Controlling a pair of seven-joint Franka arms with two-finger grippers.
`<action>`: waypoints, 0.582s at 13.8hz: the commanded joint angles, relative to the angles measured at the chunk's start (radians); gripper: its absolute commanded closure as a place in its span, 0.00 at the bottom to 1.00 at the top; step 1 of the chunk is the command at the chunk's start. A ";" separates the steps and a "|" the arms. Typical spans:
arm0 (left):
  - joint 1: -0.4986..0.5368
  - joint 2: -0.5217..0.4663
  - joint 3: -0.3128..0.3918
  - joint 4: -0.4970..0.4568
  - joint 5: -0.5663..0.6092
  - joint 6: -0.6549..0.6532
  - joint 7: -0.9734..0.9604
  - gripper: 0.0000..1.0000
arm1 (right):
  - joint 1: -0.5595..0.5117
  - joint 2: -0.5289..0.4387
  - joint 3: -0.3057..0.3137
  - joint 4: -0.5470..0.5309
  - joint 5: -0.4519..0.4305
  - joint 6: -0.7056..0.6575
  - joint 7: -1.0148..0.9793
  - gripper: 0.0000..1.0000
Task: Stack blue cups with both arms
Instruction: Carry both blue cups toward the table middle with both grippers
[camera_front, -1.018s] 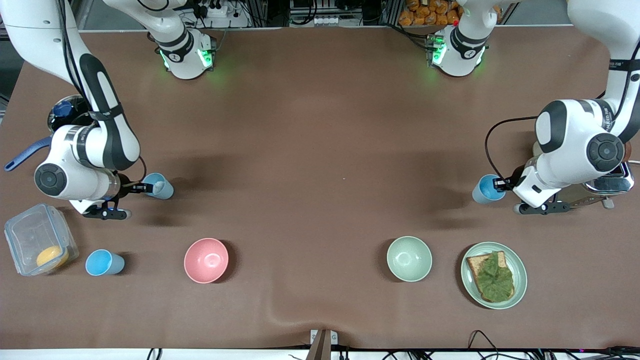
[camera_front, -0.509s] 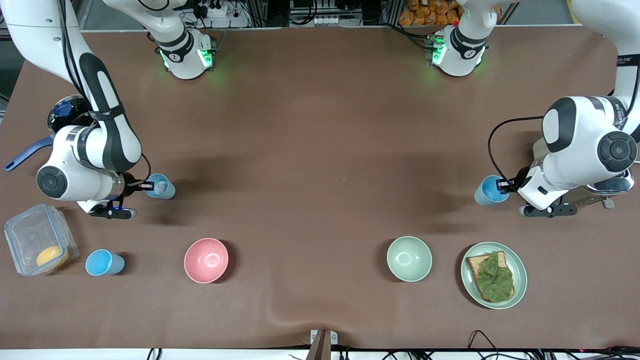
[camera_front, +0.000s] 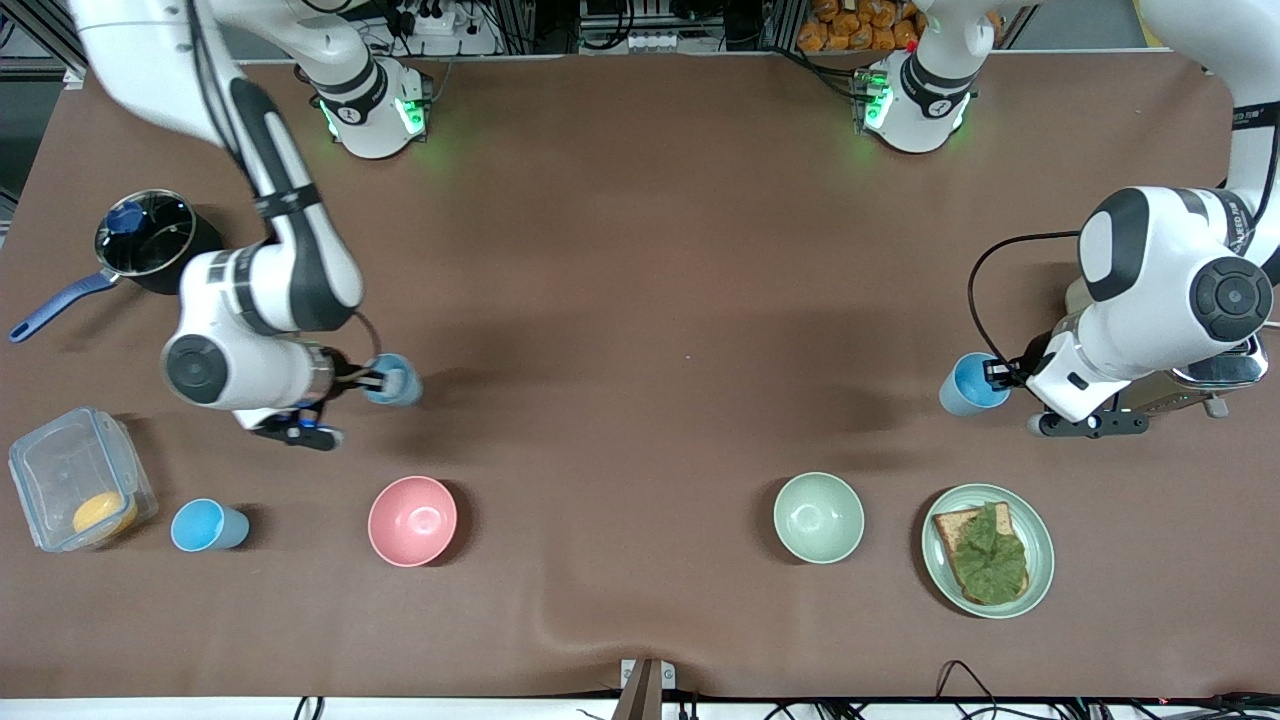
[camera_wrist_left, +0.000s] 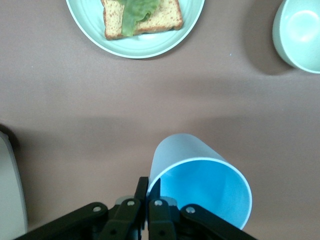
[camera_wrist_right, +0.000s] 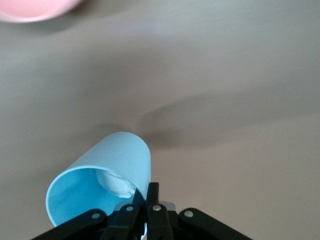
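Both end effectors have a cup by the rim. From where I stand, the right end effector (camera_front: 378, 381) is clenched on the wall of the pale blue cup (camera_front: 395, 380), one finger inside and one outside, and carries it in the air over the bare surface (camera_front: 640, 300) near the right arm's end, above the pink bowl's (camera_front: 412, 520) stretch of table. The left end effector (camera_front: 992, 374) pinches the brighter blue cup (camera_front: 966, 384) the same way, over the surface toward the left arm's end, with the green bowl (camera_front: 818, 517) and the plate of toast (camera_front: 987, 550) lying nearer the front camera.

These tumblers look light, thin-walled and smooth, so I judge they could flex or swivel in a one-wall pinch. The rim hold leaves each mouth and base free, which suits nesting, though a tilted cup may jam. A third blue cup (camera_front: 207, 525) stands untouched beside the clear box (camera_front: 75, 490).
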 joint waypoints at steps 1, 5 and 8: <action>0.001 -0.012 -0.014 0.014 -0.015 -0.029 -0.037 1.00 | 0.111 0.035 -0.012 0.076 0.113 -0.021 0.121 1.00; -0.002 -0.009 -0.037 0.026 -0.015 -0.029 -0.082 1.00 | 0.294 0.127 -0.012 0.189 0.148 0.026 0.318 1.00; -0.015 -0.004 -0.044 0.035 -0.016 -0.029 -0.103 1.00 | 0.397 0.194 -0.011 0.236 0.165 0.097 0.366 1.00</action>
